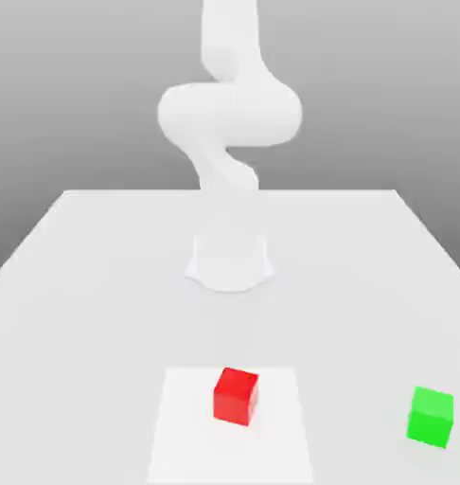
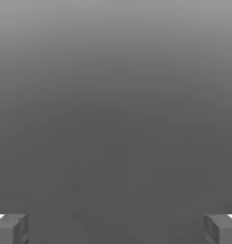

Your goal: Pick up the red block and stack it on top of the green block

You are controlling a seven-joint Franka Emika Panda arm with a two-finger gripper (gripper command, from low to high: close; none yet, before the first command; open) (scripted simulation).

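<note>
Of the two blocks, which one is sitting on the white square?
The red block: it sits on the white square, while the green block stands beyond it, toward the exterior view's right, directly on the table.

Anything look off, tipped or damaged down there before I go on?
Nothing stands out: the red block sits flat on the white square, the green block flat beyond its edge, and the open fingers hold nothing.

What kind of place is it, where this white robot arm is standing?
Probably a simulated robot test scene. The white arm stands on a plain pale table before a blank grey backdrop, with only simple matte cubes, red and green, set out.
</note>
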